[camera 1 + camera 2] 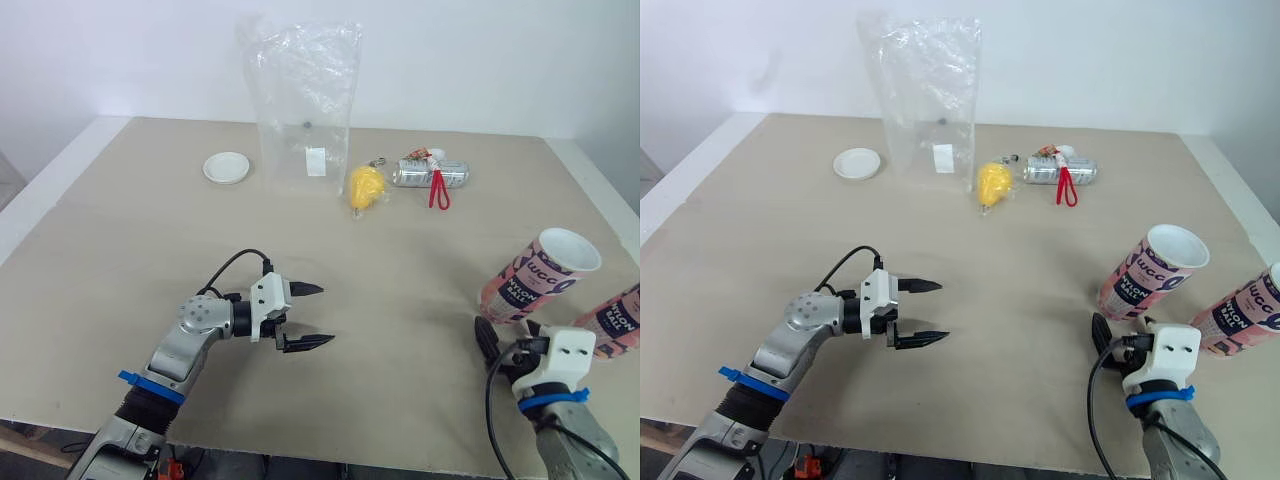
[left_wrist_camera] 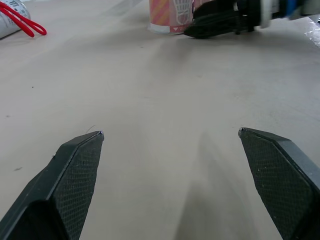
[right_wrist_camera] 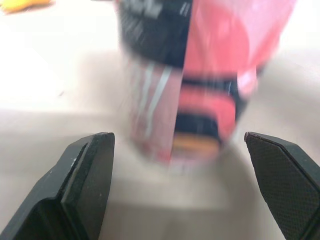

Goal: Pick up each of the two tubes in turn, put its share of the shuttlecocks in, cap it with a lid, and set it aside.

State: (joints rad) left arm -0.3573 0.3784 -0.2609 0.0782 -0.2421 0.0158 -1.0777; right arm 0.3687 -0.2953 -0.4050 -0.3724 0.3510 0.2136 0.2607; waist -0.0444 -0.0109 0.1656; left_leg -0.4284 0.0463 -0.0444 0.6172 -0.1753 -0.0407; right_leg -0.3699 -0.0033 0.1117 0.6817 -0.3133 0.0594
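Pointing with the right gripper [image 3: 177,134], fingers spread, at the pink printed cardboard tube [image 1: 535,275], lower right of frame, white mouth open. Flanked by a second pink tube [image 1: 615,318] at right edge. Hovering with the left gripper [image 1: 327,314], fingers likewise spread, lower centre-left. Round white lid [image 1: 227,167] upper left; yellow plastic-wrapped trinket upper centre.
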